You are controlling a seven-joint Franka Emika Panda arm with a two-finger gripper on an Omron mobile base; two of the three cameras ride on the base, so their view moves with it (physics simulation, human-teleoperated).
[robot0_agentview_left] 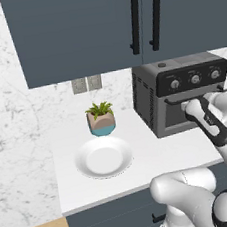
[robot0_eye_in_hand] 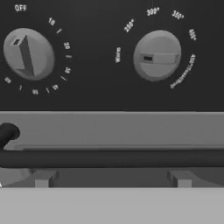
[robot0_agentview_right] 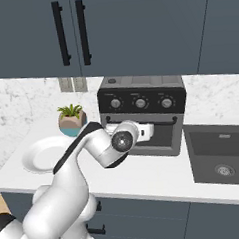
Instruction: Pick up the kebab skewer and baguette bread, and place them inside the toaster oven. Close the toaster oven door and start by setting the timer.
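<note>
Door point(robot0_agentview_right: 157, 134) handle point(robot0_eye_in_hand: 113, 158) horizontal, prob. shut.

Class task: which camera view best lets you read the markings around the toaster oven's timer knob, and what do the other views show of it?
The hand view: the timer knob appears close up, with its OFF label and numbered ticks. Both base views show it as a small dial, markings too small to read.

The white counter point(robot0_agentview_left: 156, 155) carries the toaster oven point(robot0_agentview_left: 157, 102), a white plate point(robot0_agentview_left: 104, 157) and a potted plant point(robot0_agentview_left: 101, 119).
</note>
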